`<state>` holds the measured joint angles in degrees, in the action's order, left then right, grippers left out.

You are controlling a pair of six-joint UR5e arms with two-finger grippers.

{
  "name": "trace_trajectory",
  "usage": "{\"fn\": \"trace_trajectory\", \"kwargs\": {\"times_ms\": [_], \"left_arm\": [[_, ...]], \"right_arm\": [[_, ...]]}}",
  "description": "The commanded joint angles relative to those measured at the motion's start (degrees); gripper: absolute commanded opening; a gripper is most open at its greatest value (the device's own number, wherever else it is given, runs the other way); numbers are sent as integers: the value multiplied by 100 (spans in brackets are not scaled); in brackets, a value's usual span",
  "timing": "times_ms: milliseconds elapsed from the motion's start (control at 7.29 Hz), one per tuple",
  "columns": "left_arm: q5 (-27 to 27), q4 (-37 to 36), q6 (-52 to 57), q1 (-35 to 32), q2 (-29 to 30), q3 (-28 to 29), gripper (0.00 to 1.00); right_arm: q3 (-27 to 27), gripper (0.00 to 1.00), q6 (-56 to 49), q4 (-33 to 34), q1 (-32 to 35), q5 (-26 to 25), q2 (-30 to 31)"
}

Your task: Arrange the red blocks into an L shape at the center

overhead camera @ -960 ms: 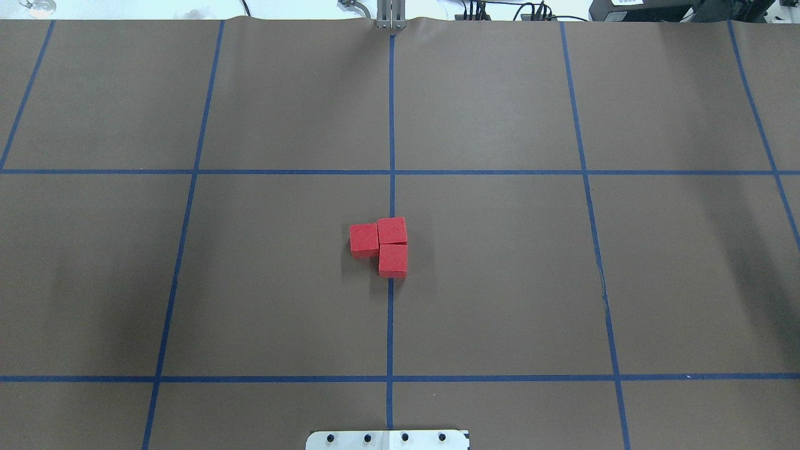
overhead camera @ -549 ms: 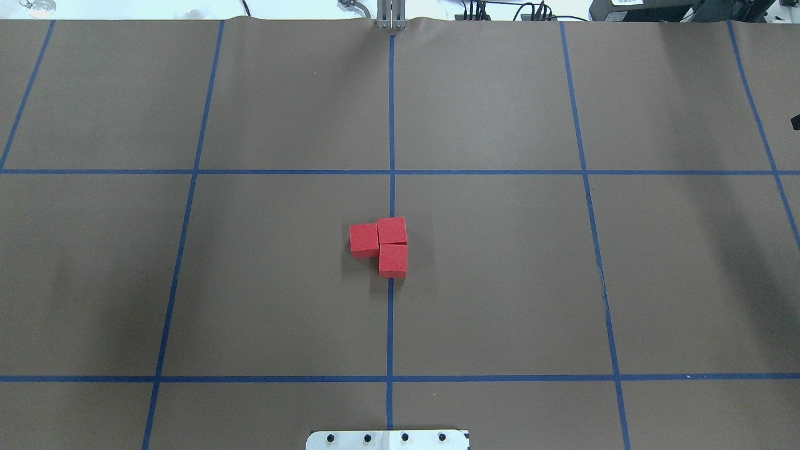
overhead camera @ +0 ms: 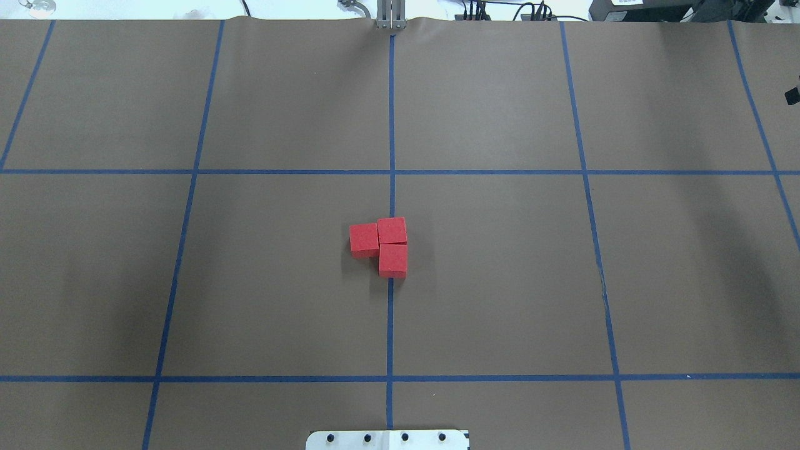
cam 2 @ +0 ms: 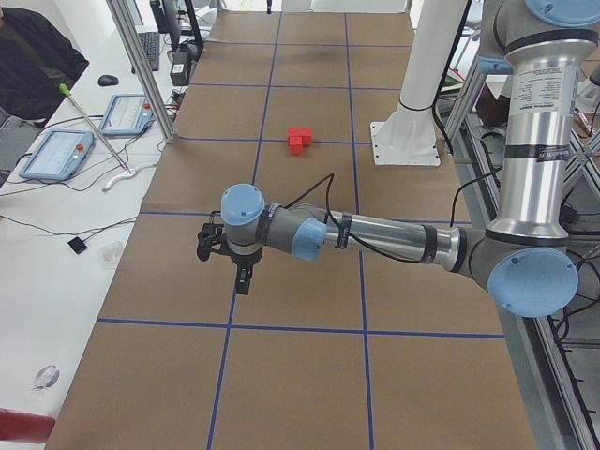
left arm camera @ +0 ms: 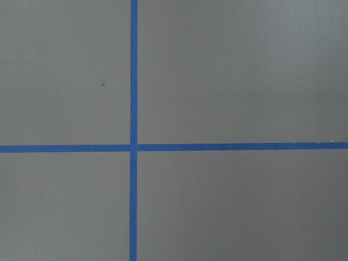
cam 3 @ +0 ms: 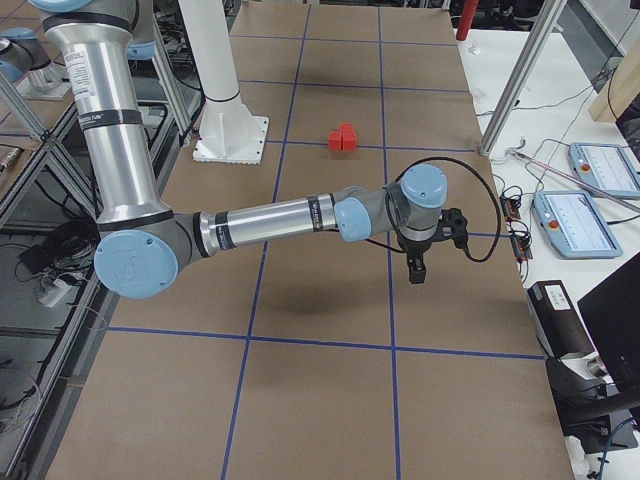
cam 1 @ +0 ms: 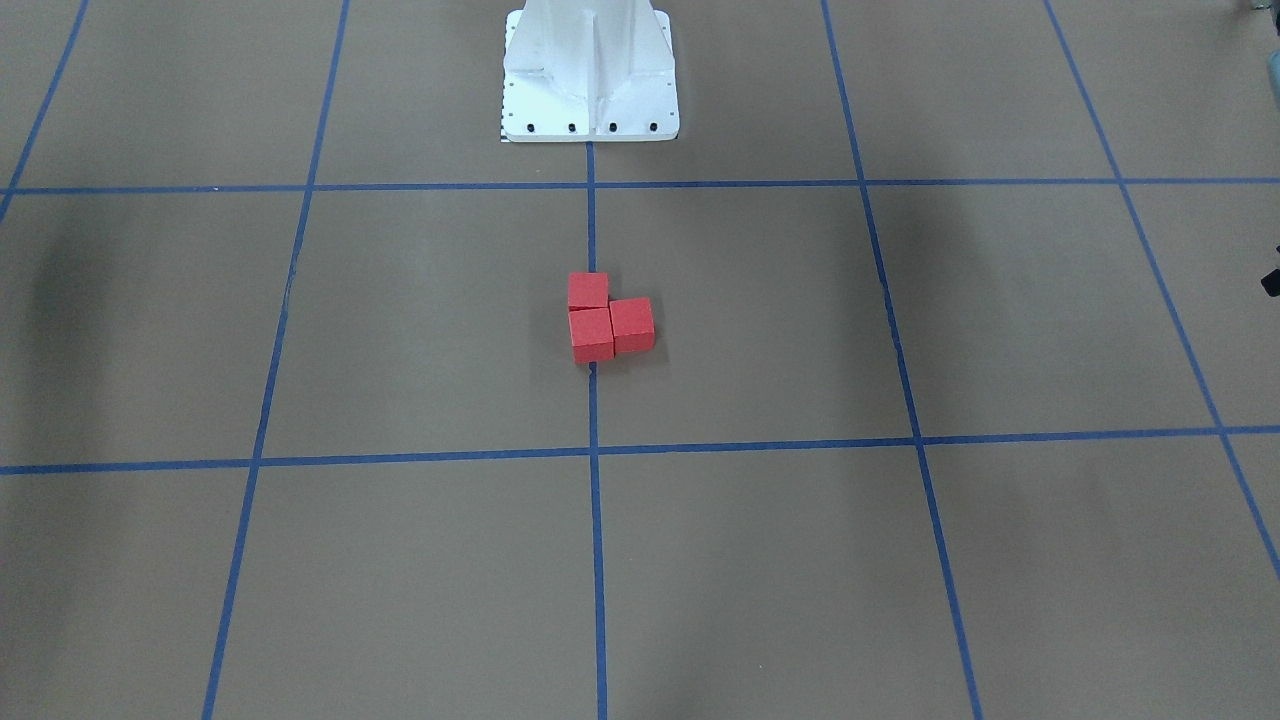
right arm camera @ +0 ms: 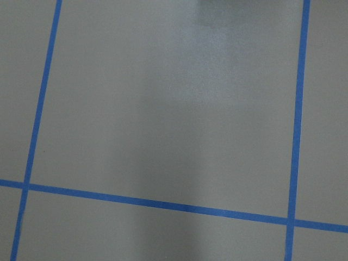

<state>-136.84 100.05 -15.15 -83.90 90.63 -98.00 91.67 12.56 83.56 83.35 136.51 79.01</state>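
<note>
Three red blocks [overhead camera: 392, 230] lie touching in an L on the brown centre, across the blue tape line [overhead camera: 390, 312]: one far [overhead camera: 392, 230], one near [overhead camera: 392, 260], one to the left [overhead camera: 364, 240]. They also show in the front-facing view [cam 1: 591, 334] and both side views [cam 2: 299, 140] [cam 3: 343, 137]. My left gripper [cam 2: 242, 275] hangs above the table far out at its left end, well away from the blocks. My right gripper [cam 3: 417, 268] hangs far out at the right end. I cannot tell whether either is open or shut. Both wrist views show only brown surface and tape.
The white base plate [overhead camera: 387, 439] sits at the near table edge, with the white pedestal [cam 1: 590, 70] on it. White side benches hold tablets [cam 2: 56, 155] [cam 3: 585, 222] and cables. A dark sliver of the right arm [overhead camera: 792, 95] shows at the overhead view's right edge.
The red blocks have not moved. A dark sliver of the right arm has come in at the overhead view's right edge and moved farther up it.
</note>
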Motion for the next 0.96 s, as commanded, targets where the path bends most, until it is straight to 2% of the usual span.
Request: {"fn": "trace_trajectory", "kwargs": {"times_ms": [0,274,823], "left_arm": [[34,-11,21,23,42,-185,100],[43,-20,4,23,42,-175,100],[-19,6,4,41,-19,-290,100]], "right_arm": [[114,100,-7,229,32,-29,-8],[420,100,28,214,24,-64,167],[440,100,54,152,-152,-64,395]]}}
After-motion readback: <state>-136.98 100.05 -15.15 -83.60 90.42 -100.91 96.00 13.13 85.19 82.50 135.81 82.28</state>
